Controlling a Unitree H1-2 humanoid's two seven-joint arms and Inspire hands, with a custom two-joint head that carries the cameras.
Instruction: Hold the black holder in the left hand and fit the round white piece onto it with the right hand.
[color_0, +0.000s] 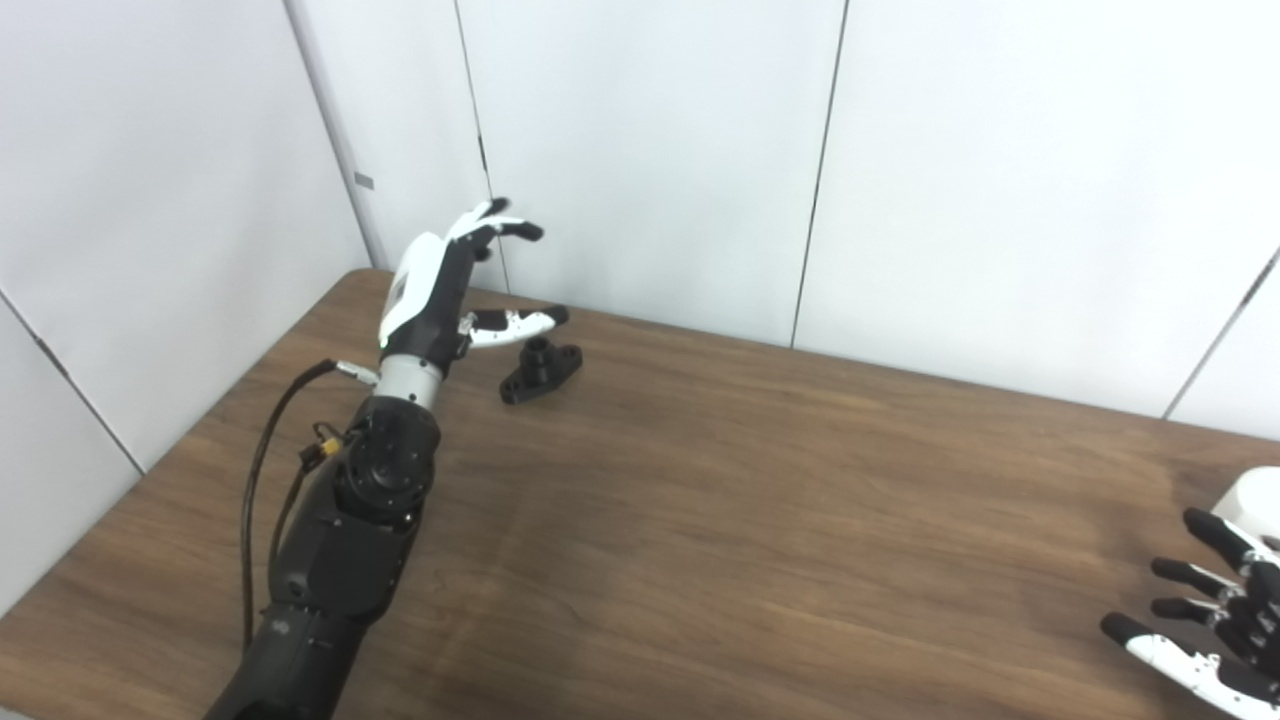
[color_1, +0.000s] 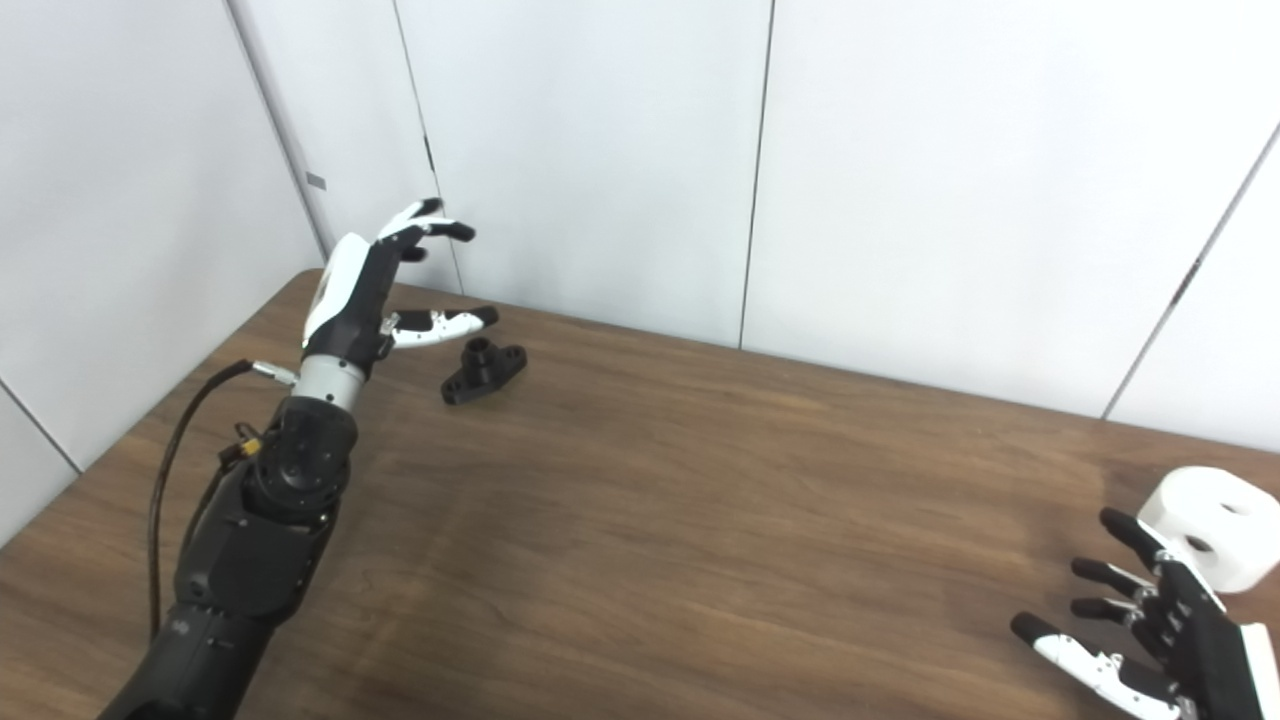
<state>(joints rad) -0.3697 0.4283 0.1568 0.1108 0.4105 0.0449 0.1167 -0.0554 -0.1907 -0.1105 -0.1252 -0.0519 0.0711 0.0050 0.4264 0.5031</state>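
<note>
Left hand (color_0: 440, 290) spread and empty above the black holder (color_0: 541, 369), far left on the table (color_0: 720, 520).
Holder looks rigid and light (grip its flat base); round white piece (color_1: 1205, 525) sits near right, beside the splayed right hand (color_1: 1150, 625).

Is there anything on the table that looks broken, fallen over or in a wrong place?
Nothing stands out. The black holder lies flat and whole on the table, just beside the open left hand. The round white piece sits intact near the open right hand. No spill or damage is visible.
</note>
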